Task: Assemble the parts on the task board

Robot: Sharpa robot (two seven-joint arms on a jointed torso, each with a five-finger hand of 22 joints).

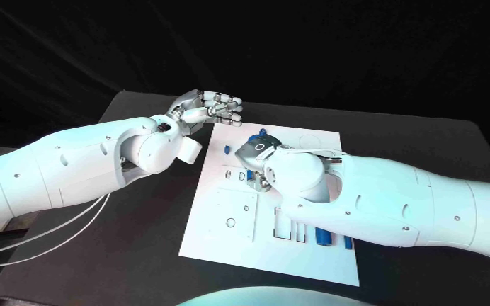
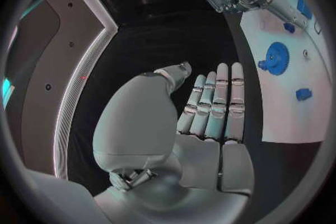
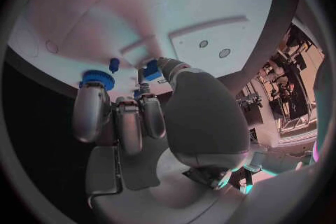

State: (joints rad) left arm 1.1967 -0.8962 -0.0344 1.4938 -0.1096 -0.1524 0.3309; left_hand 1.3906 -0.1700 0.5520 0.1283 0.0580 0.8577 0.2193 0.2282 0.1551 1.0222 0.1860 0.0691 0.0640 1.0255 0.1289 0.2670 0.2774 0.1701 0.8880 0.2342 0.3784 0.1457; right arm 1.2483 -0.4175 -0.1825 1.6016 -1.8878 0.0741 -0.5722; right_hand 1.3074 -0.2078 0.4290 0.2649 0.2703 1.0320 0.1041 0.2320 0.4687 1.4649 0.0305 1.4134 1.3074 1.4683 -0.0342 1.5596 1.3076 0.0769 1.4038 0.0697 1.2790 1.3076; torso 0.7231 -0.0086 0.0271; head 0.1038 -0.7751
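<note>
Over the far half of the task board point(image 1: 219, 239), which lies mid-bench with its long axis running from the near edge to the far edge, our right robot hand point(image 1: 258, 159) bends down with fingers curled toward a small blue part point(image 3: 151, 69) at its fingertips, the blue gear point(image 3: 96, 78) just beside them; whether it actually pinches that part we cannot tell. Our left robot hand point(image 1: 209, 108) hovers off the board's far left corner, flat, fingers together, holding nothing. More blue parts point(image 1: 325, 238) lie near the board's near edge under the right forearm, which we judge could hamper reaching them.

White arms, silver robot hand point(image 1: 212, 105)
</note>
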